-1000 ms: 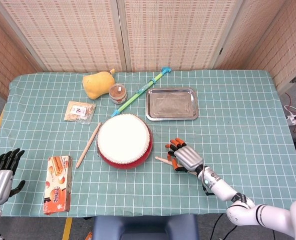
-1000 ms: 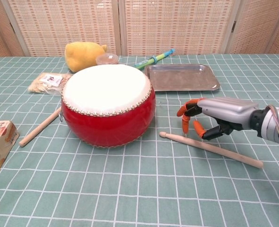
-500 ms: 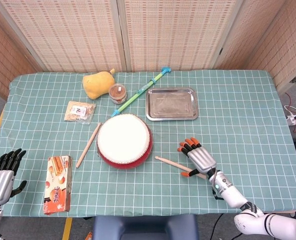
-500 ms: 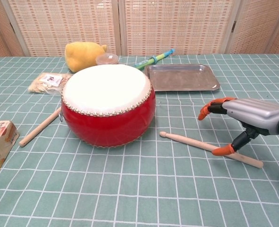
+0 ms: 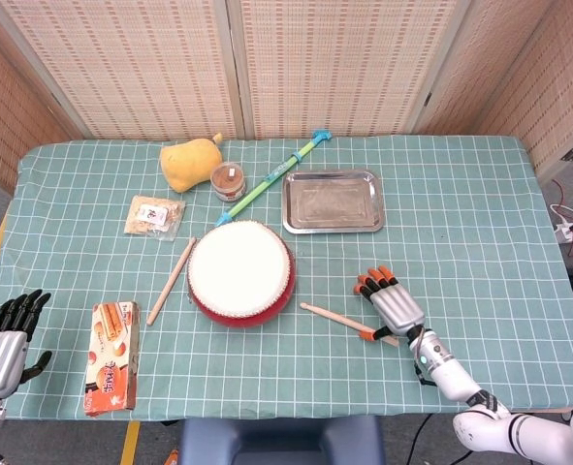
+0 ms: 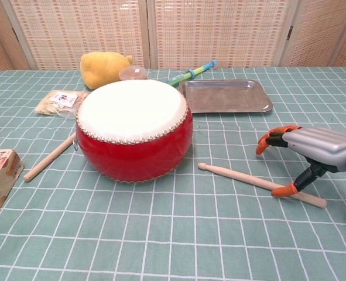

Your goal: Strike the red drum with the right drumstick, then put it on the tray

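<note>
Right hand: lower right of both views, fingers spread above the stick, thumb tip touching or just beside it near its butt end; holding nothing.
Left hand: lower left corner of head view, over the table's front left corner, fingers apart, holding nothing.
Stick: flat on the cloth, lower right of centre, tip pointing at the drum, not touching it.
Tray: upper centre-right, beyond the drum.
Risk, roll: likely to skid or roll away if nudged by the thumb before the fingers close.
Risk, grip: held only at the butt end, could pivot or drop on the strike.
Risk, edge: near table edge close below the hand; a slip there could lose the stick.
Room: open cloth right of the drum and up to the tray.
</note>
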